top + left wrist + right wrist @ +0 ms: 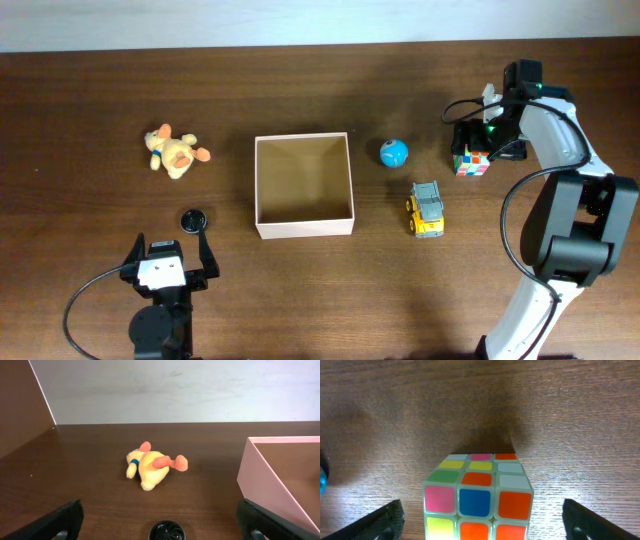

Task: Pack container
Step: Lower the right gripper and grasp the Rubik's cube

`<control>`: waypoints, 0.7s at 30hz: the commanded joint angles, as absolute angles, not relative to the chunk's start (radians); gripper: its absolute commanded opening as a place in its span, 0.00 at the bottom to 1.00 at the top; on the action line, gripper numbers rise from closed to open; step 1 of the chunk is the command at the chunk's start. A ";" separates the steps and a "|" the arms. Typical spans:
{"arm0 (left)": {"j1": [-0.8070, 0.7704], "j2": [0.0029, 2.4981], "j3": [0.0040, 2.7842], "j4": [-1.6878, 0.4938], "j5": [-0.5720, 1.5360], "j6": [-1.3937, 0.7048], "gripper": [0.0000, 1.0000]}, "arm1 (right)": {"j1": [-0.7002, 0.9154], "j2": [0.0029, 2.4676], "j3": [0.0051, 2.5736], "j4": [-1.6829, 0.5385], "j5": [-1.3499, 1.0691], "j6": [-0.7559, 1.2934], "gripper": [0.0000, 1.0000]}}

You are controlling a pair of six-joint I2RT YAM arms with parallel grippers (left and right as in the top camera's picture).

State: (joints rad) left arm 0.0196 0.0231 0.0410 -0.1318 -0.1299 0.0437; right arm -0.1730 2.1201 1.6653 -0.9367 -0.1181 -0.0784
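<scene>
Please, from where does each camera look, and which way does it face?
Overhead: fixed above the table, looking straight down on the container; left arm and right arm show.
Left wrist: low on the left arm, facing across the table toward the plush duck; the left pincer shows at the bottom corners.
Right wrist: close over the cube, looking down; the right pincer shows either side.
Shared: overhead and left wrist both show the plush duck and the container.

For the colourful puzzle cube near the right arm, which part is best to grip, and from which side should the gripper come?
Grip the puzzle cube on two opposite flat side faces, coming down from above. It sits flat on the table with free space around it, and the open right gripper has one finger to each side of it.
</scene>
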 commanded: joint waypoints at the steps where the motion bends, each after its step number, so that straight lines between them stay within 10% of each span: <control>1: 0.020 0.019 0.036 -0.132 -0.120 0.038 0.99 | -0.163 2.135 1.676 -0.934 -0.128 -0.067 0.93; 21: 0.020 0.019 0.036 -0.132 -0.120 0.038 0.99 | -0.163 2.135 1.642 -0.920 -0.120 -0.177 0.91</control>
State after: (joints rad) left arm 0.0196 0.0231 0.0410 -0.1322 -0.1299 0.0437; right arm -0.1730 2.1212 1.6508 -0.9211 -0.1177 -0.1329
